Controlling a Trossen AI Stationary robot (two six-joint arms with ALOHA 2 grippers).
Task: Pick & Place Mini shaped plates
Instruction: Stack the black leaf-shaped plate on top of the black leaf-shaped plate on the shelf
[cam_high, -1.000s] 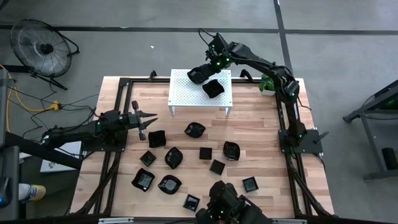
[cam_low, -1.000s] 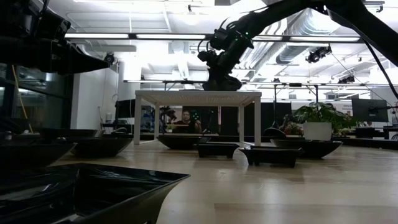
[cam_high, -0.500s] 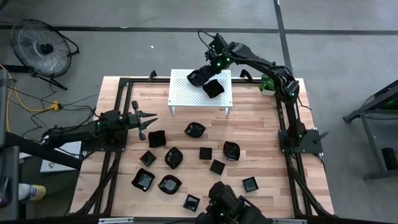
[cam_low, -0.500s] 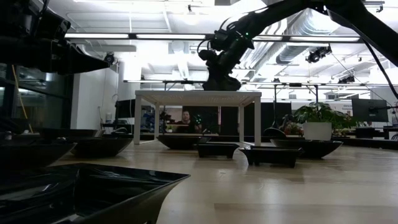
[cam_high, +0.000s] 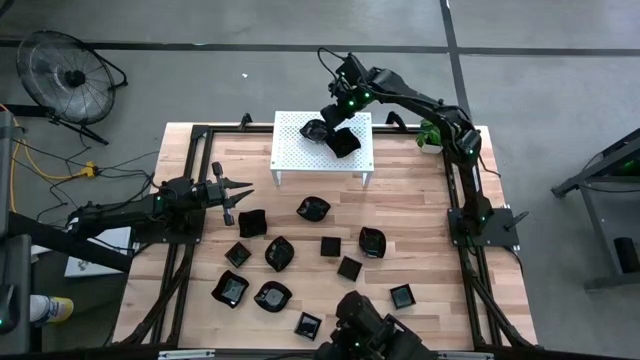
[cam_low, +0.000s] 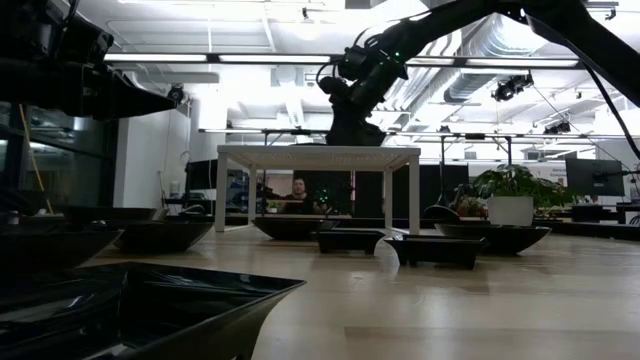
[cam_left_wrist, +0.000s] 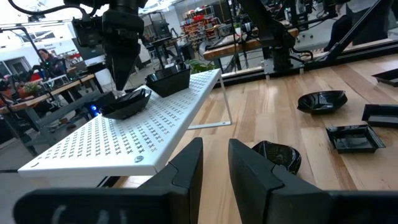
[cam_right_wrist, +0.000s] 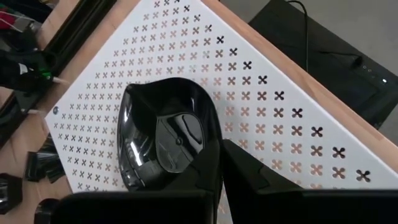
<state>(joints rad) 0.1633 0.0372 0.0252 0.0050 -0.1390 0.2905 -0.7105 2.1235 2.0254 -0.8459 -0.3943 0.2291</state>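
My right gripper points down over the white perforated stand and is shut on a rounded black mini plate, which sits on the stand's top. A square black plate rests on the stand beside it. Several more black plates lie on the wooden table, among them a wavy one and a square one. My left gripper waits open near the table's left edge, just beyond another plate. My right gripper pinches the rounded plate by its rim between the two fingers. It comes from above, pointing down. The plate rests with its underside on the stand's top.
The stand is raised on thin legs at the table's far middle. A potted plant sits at the far right corner. A camera mount is at the near edge. Bare wood shows right of the plates.
My right gripper has shifted slightly sideways with the rounded plate. The plate sits on the stand's top, beside the square plate.
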